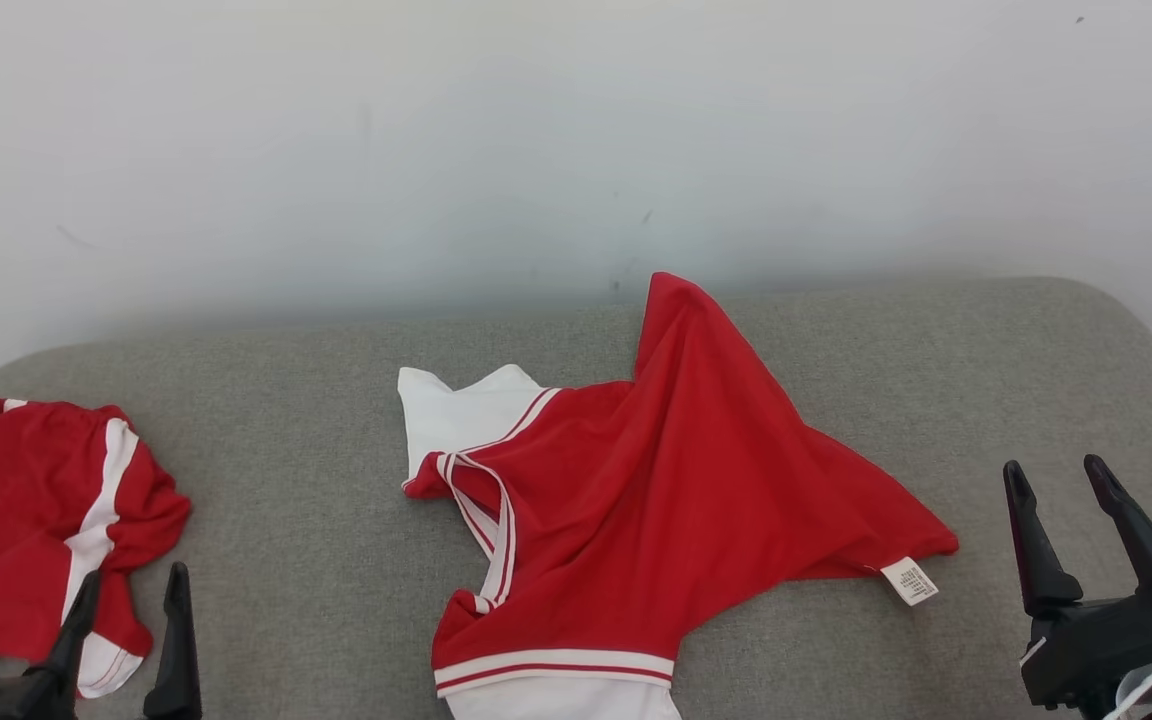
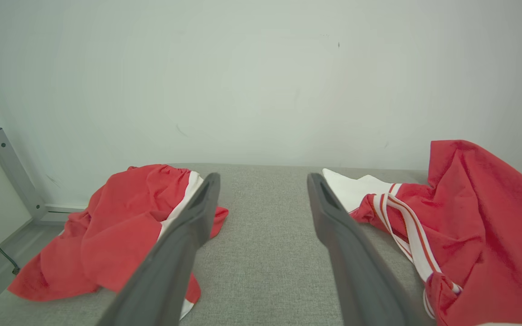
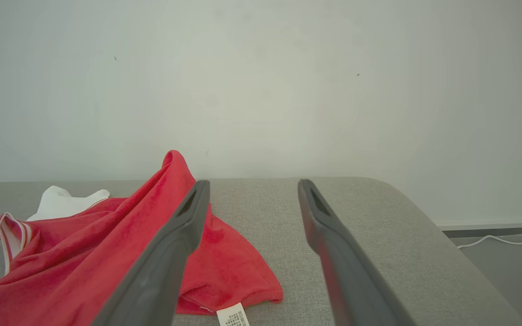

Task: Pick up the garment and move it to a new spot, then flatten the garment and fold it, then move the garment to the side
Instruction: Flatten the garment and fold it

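Observation:
A red garment [image 1: 676, 470] with white sleeves and red-and-white striped trim lies crumpled in the middle of the grey cushioned surface [image 1: 316, 560]; a white care label [image 1: 909, 581] sticks out at its right corner. It also appears at the right of the left wrist view [image 2: 478, 217] and at the left of the right wrist view [image 3: 107, 244]. My left gripper [image 1: 131, 590] stands open at the lower left, empty. My right gripper [image 1: 1056, 478] stands open at the lower right, beside the label corner, touching nothing.
A second red and white garment [image 1: 36, 530] lies bunched at the left end of the surface, just behind my left gripper [image 2: 263, 179]. A pale wall runs behind. The surface's rounded right edge [image 3: 447, 235] drops to the floor, where a white cable [image 3: 501, 241] lies.

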